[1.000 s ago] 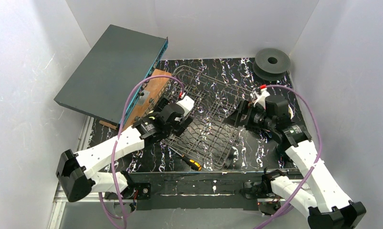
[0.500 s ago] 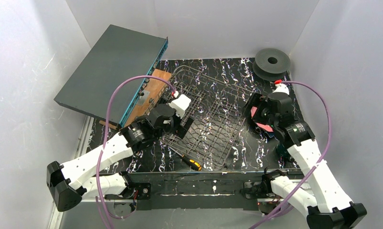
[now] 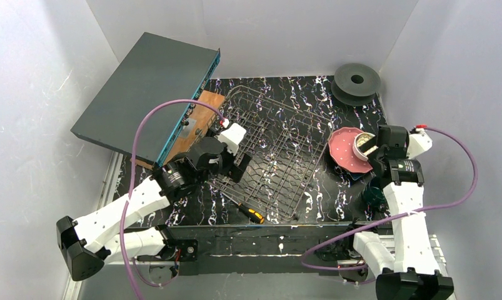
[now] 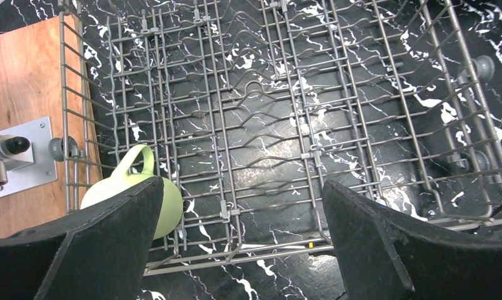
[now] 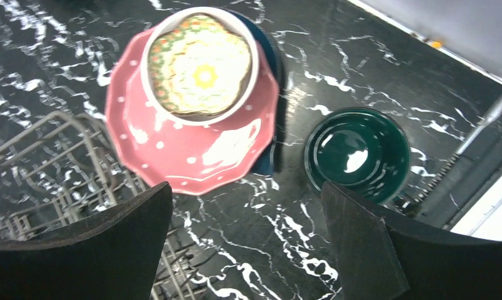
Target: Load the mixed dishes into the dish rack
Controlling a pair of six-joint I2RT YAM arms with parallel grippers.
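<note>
The left gripper (image 4: 243,184) is seen with its jaws spread wide and released, and nothing is grasped between them. Its black fingers (image 4: 110,237) are held above the near left corner of the large rectangular dark wire dish rack (image 4: 336,94). A pale yellow-green mug (image 4: 117,189) is found inside the rack in that corner, close to the left wire wall and partly hidden behind one finger. Whether it is touched by that finger cannot be told. A brown wooden board (image 4: 23,94) is seen just outside the same wall.

The right gripper (image 5: 245,187) is likewise held wide open and empty, above the black marbled tabletop (image 5: 336,56) to the right of the rack. No contact with any dish is shown. Below it, a pink speckled scalloped plate (image 5: 192,144) is seen just beside the rack's right edge, outside the rack. A white bowl with a patterned inside (image 5: 201,62) is carried on the plate, and a blue dish (image 5: 268,62) is visible underneath it. A dark green mug (image 5: 357,153) stands upright on the tabletop near the plate, apart from it.
</note>
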